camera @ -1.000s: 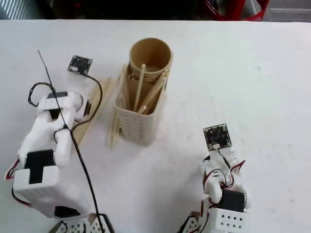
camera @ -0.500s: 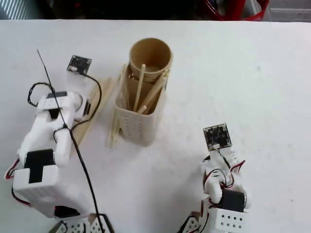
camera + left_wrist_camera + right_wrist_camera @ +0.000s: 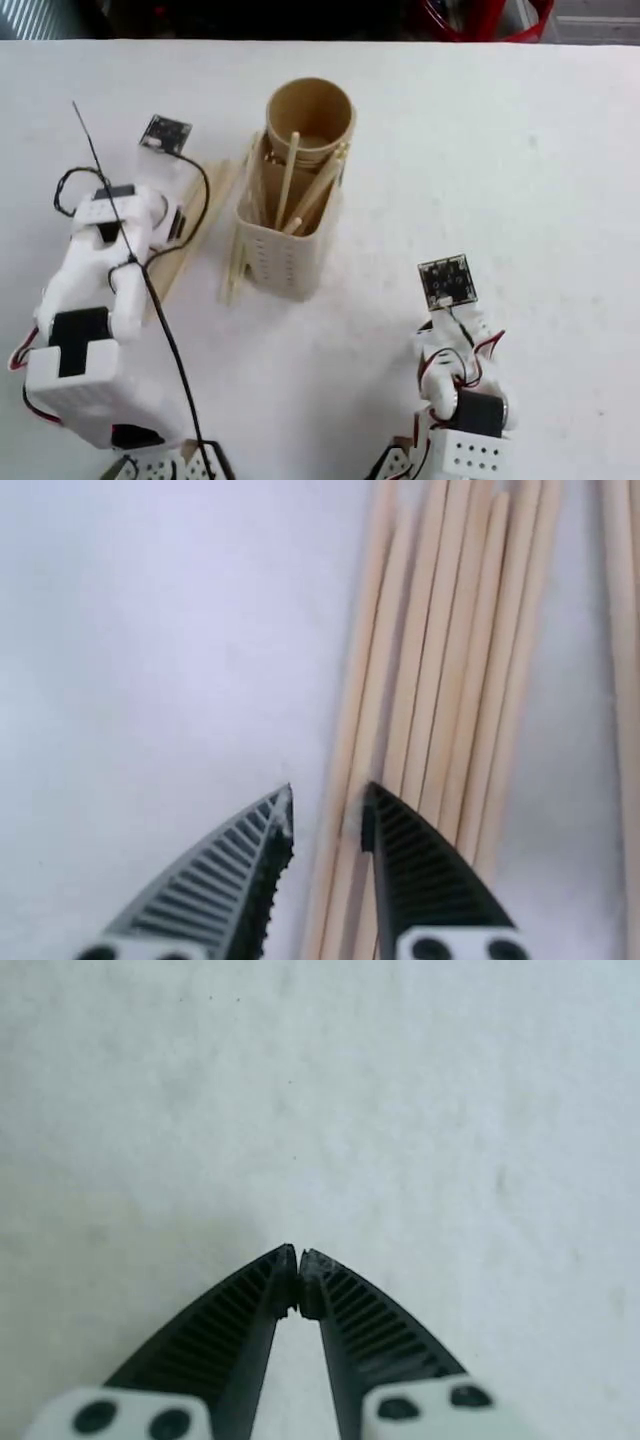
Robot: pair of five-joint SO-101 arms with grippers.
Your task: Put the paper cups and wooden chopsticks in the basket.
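Left claw [image 3: 328, 815]: jaws narrowly apart, astride the edge of the loose chopsticks [image 3: 450, 680] lying left of the basket [image 3: 275, 258]. The basket already holds a paper cup [image 3: 310, 115] and stowed chopsticks [image 3: 288, 180]. Right claw [image 3: 299, 1282]: jaws together over the table [image 3: 400, 1080], near right. Remaining: the loose chopsticks.

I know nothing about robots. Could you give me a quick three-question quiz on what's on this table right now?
1. Fill in: the left fingers are open over loose ____ on the table.
2. Which are shut? A) left fingers B) right fingers
3. True or false: the cup stands upright, mouth up.

Key: 1 chopsticks; 2 B; 3 true.
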